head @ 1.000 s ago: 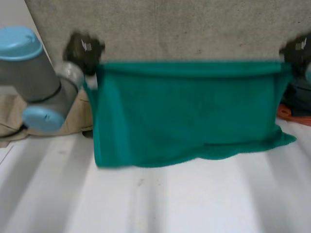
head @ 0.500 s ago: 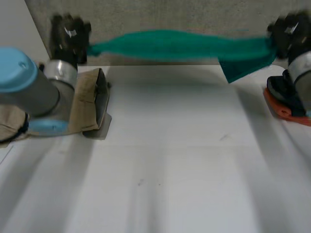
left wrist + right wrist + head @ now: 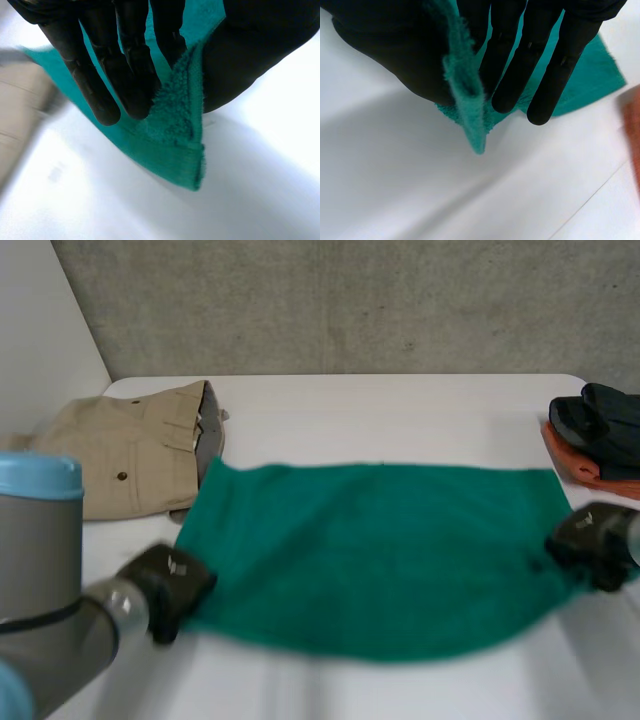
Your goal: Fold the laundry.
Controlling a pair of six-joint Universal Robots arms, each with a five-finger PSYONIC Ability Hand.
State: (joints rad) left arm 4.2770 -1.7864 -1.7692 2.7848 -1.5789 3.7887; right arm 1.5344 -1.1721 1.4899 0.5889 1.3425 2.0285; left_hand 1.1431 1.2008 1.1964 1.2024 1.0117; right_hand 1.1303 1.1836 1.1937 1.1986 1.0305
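A green towel (image 3: 370, 550) lies spread across the middle of the white table (image 3: 380, 410), its near edge raised a little. My left hand (image 3: 170, 585) pinches the towel's near left corner (image 3: 187, 150) between thumb and straight fingers (image 3: 127, 75). My right hand (image 3: 590, 540) pinches the near right corner (image 3: 467, 100) the same way, thumb against fingers (image 3: 545, 75). Both corners hang just above the table.
Folded beige trousers (image 3: 130, 455) lie at the table's left, touching the towel's far left corner. A dark garment (image 3: 600, 420) sits on an orange one (image 3: 570, 465) at the right edge. A grey wall stands behind the table.
Both hands swung the towel from hanging high at the back down and toward the near edge. The towel is now being laid on the table, with the corners still held.
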